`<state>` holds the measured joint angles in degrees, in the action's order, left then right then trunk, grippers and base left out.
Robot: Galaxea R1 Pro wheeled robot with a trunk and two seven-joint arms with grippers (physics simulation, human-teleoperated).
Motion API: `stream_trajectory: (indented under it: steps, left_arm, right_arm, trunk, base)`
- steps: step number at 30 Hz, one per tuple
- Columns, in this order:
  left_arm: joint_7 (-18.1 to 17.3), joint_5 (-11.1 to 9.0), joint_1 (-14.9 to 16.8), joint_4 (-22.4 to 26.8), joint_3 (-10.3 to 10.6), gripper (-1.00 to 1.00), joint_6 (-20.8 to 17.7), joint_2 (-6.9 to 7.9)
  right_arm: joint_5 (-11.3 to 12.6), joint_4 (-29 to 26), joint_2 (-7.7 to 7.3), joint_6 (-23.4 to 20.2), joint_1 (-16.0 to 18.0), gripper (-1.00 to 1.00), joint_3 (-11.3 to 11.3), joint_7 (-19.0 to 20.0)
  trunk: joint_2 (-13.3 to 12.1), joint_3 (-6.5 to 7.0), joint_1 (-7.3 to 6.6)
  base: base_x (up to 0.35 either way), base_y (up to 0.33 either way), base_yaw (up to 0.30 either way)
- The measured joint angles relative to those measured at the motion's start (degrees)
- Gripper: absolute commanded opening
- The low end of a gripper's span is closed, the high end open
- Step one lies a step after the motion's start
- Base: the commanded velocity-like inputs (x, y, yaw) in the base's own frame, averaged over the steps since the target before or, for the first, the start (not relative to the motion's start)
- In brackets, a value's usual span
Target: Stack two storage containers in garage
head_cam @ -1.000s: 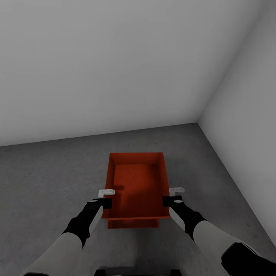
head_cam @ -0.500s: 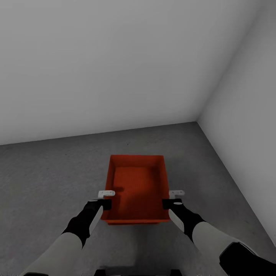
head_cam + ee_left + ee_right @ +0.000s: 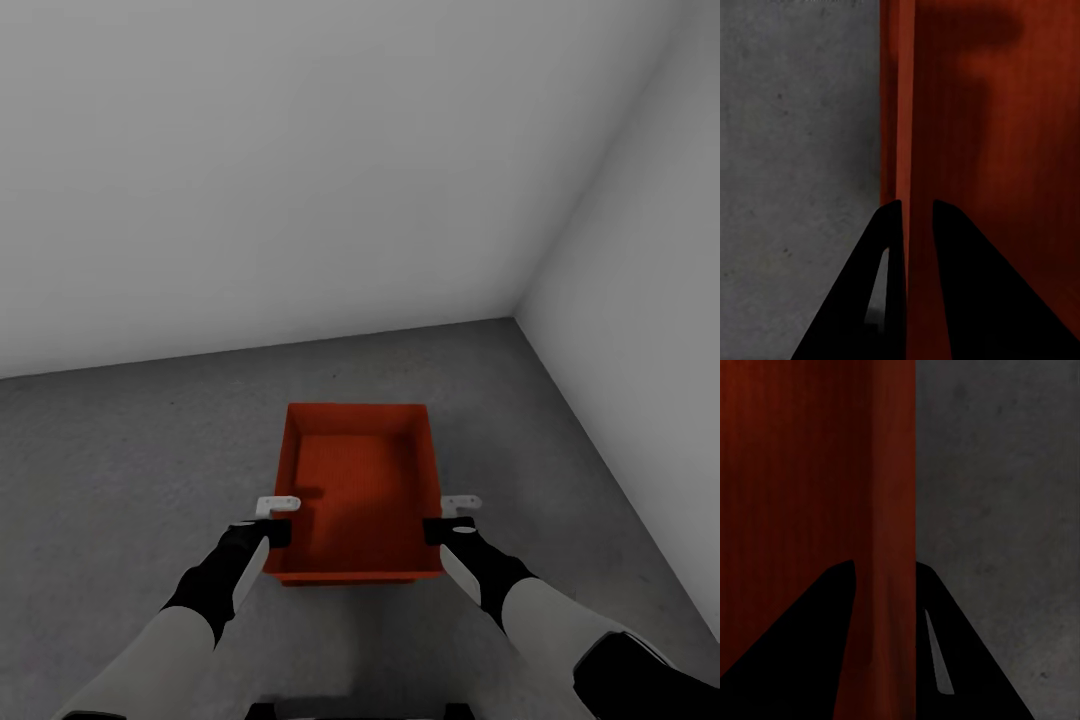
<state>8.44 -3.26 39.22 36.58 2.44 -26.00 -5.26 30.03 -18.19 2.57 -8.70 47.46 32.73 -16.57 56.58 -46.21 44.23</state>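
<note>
Room: a bare space with plain white walls (image 3: 300, 170) meeting in a corner at the right of centre in the head view, above a dark grey mottled concrete floor (image 3: 120, 460).
Container: an orange-red rectangular open-top storage bin (image 3: 355, 490) with low flared walls sits in the lower centre of the head view, between the two arms, its long side running away from the camera.
Second container: a thin orange-red strip shows just under the near edge of the bin; whether that is a second bin beneath it cannot be told.
Contents: the bin's inside is a ribbed red base, shadowed toward the left wall.
Left gripper: the black-and-white left gripper (image 3: 272, 520) is at the bin's left long wall, lower left of centre in the head view.
Left fingers: in the left wrist view the two dark fingers (image 3: 889, 255) straddle the red wall's rim, one outside over the concrete and one inside, pinching the wall.
Right gripper: the right gripper (image 3: 452, 518) is at the bin's right long wall, level with the left one.
Right fingers: in the right wrist view the dark fingers (image 3: 825, 615) sit on either side of the red wall, clamped on it.
Arms: grey forearms with black wrists rise from the lower corners of the head view.
</note>
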Motion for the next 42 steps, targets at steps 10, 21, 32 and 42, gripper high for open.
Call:
stream_trajectory:
  steps: [10, 21, 32, 42]
  left_arm:
    - [0.09, -0.14, 0.0, 0.0, 0.12, -1.0, 0.01, 0.0]
    - [0.2, -0.26, 0.0, 0.0, 0.26, -1.0, 0.01, 0.01]
    - [0.12, -0.12, 0.0, 0.0, 0.24, -1.0, 0.01, 0.01]
    - [0.04, -0.01, 0.01, 0.01, 0.21, -1.0, 0.01, 0.01]
  right_arm:
    - [0.06, -0.02, -0.04, 0.01, 0.0, -1.0, 0.04, 0.01]
    - [0.09, -0.01, -0.06, 0.02, 0.0, -1.0, 0.05, 0.02]
    - [-0.02, 0.02, -0.03, 0.04, -0.01, -1.0, -0.04, 0.03]
    - [-0.05, 0.01, -0.03, 0.04, -0.01, -1.0, -0.07, 0.03]
  trunk:
    - [0.0, 0.0, 0.0]
    - [0.0, 0.0, 0.0]
    - [1.19, -0.53, 0.65]
    - [2.41, -1.08, 1.32]
  base:
    - [0.0, 0.0, 0.0]
    - [0.0, 0.0, 0.0]
    - [0.0, 0.0, 0.0]
    - [0.0, 0.0, 0.0]
